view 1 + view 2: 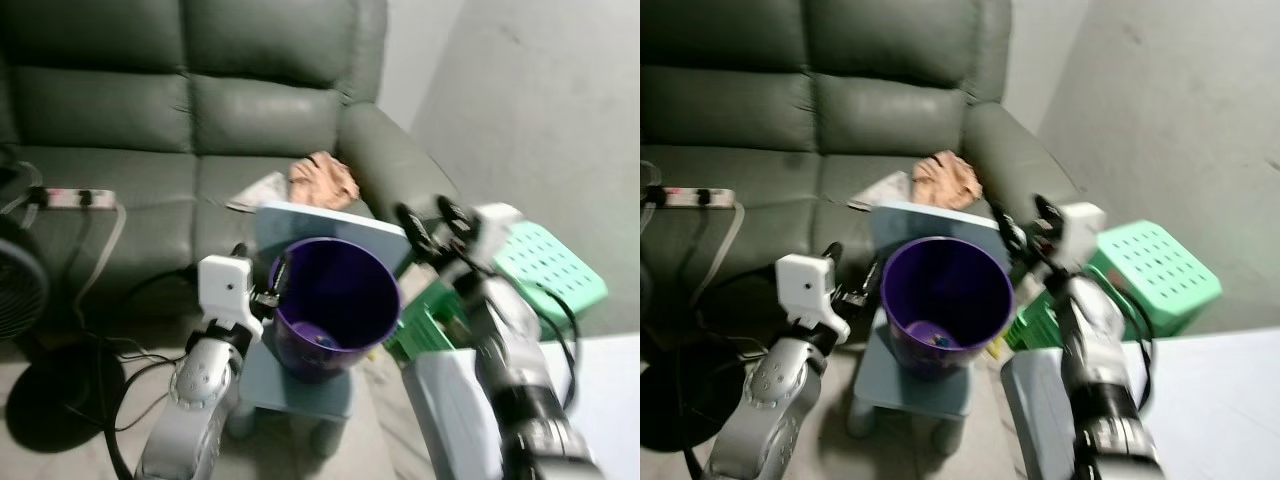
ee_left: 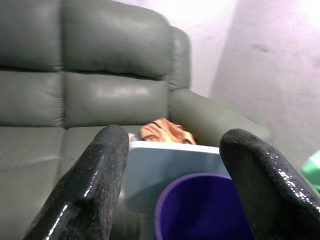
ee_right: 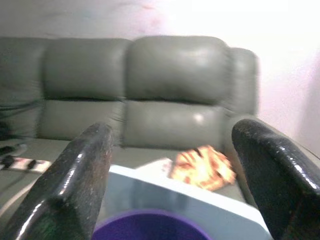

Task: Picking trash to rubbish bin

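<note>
A purple bin stands on a low blue-grey stool in front of the sofa, with a small bit of rubbish at its bottom. Crumpled orange-pink trash lies on the sofa seat beside the armrest, behind the bin. My left gripper hovers at the bin's left rim, open and holding nothing. My right gripper is raised just right of the bin, also open and empty. Both wrist views look between the black fingers over the bin toward the orange trash.
A light blue panel stands behind the bin. On the grey-green sofa lie a power strip and a sheet of paper. A black fan with cables stands left; a green perforated stool and a pale box stand right.
</note>
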